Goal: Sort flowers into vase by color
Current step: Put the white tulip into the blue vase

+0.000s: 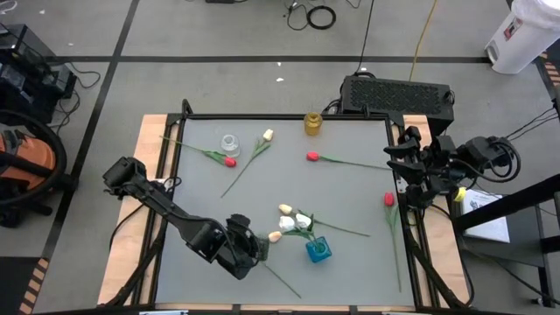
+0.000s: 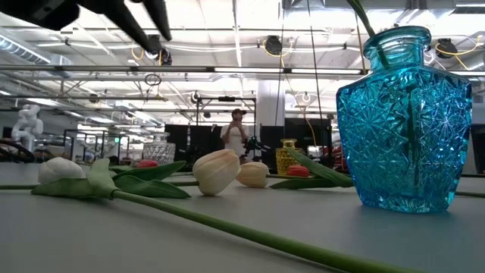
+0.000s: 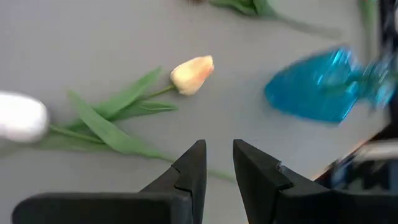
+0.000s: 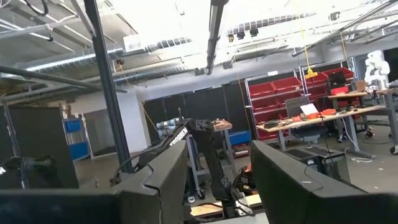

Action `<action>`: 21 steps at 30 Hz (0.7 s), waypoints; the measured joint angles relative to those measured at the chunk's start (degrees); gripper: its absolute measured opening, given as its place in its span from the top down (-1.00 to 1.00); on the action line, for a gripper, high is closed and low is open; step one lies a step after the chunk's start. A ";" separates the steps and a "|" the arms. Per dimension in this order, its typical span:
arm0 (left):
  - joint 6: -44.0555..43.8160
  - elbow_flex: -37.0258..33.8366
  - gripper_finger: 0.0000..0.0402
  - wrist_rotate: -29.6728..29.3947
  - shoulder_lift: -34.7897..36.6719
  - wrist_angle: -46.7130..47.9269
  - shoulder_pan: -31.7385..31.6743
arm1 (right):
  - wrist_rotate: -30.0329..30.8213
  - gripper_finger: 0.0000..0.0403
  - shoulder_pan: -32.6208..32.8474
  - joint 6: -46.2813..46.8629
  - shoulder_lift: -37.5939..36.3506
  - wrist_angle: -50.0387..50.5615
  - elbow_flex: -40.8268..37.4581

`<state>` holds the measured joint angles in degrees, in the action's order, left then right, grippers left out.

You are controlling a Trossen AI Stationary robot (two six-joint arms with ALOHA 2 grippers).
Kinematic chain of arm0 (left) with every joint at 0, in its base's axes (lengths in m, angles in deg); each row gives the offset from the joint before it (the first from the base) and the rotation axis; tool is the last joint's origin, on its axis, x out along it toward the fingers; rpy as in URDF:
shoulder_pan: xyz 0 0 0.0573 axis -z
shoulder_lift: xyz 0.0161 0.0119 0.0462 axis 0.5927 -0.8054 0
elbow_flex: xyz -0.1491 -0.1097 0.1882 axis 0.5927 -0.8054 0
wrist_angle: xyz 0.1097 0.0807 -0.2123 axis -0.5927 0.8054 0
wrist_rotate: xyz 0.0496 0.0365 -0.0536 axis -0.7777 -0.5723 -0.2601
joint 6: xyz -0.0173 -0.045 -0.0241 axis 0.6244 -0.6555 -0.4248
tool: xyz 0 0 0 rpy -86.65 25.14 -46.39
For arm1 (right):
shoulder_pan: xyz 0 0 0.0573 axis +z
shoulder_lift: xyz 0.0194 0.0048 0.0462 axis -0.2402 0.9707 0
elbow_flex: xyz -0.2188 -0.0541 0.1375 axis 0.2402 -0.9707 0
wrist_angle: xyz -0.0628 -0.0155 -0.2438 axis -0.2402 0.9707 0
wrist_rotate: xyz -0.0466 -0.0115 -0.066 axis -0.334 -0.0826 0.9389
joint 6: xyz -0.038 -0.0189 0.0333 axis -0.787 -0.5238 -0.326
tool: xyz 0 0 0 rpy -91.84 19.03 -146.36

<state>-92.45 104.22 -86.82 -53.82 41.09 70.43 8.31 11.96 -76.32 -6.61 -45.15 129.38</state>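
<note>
Several tulips lie on the grey table (image 1: 262,188): red ones (image 1: 229,161) (image 1: 312,157) (image 1: 388,199), a cream one (image 1: 267,135), and pale ones (image 1: 284,210) (image 1: 274,236) near the front. A blue glass vase (image 1: 318,250) stands near the front edge with a green stem (image 2: 413,114) in it. My left gripper (image 3: 217,146) hovers open just left of the vase, above the stem of a white tulip (image 3: 22,116), beside a cream tulip (image 3: 193,73). My right gripper (image 4: 217,162) waits open at the table's right edge (image 1: 401,162), pointing up into the room.
A clear glass vase (image 1: 229,142) stands far left and a yellow vase (image 1: 312,123) at the far edge's middle. A long stem (image 1: 280,280) runs toward the near edge below the left gripper. The table's middle is bare between the flower groups.
</note>
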 joint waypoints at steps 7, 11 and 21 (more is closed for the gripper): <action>28.05 0.00 0.57 5.61 0.00 6.89 -0.04 | 0.03 0.16 0.00 -0.22 0.24 -0.08 0.00; 45.87 0.00 0.57 11.26 0.00 10.48 0.00 | 0.05 0.16 0.00 -0.10 0.24 -0.12 0.00; 86.04 0.00 0.57 12.55 0.00 11.46 0.15 | 0.07 0.16 -0.01 3.16 0.24 -0.12 0.00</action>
<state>-6.41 104.22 -74.26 -53.82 52.55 70.59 8.38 11.95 -73.16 -6.37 -45.27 129.38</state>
